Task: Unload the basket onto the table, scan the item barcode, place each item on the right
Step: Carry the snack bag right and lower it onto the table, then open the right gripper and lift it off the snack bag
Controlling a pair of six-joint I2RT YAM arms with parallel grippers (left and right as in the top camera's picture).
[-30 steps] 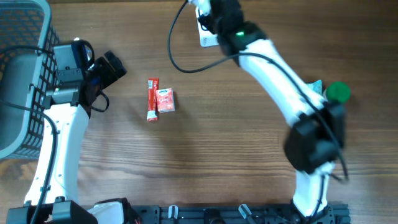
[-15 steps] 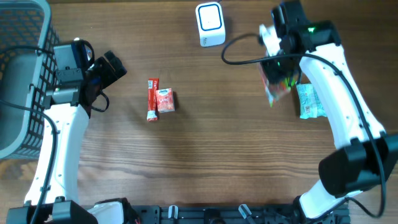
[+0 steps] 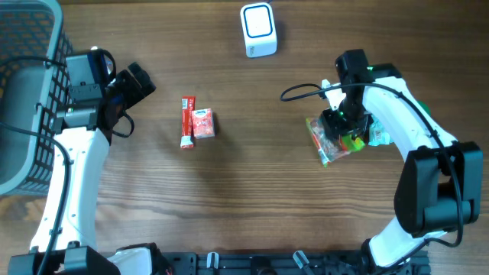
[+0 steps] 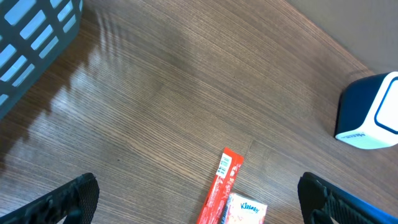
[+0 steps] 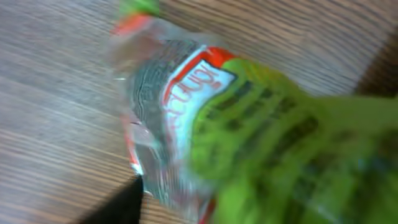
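My right gripper (image 3: pixel 345 126) hangs right over the snack bag (image 3: pixel 327 145), which lies eleven-to-five. I can't tell its grip. The left gripper (image 3: pixel 141 80) gapes wide, well off.

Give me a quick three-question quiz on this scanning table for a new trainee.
1. True or false: the left gripper is holding the red stick packet.
2. Multiple choice: what lies right beside the red stick packet? A) tissue pack B) scanner C) basket
3. Short answer: which item does the right gripper sit over?

Key:
1. False. The left gripper is open, holds nothing and is well clear of the packet.
2. A.
3. The green and red snack bag.
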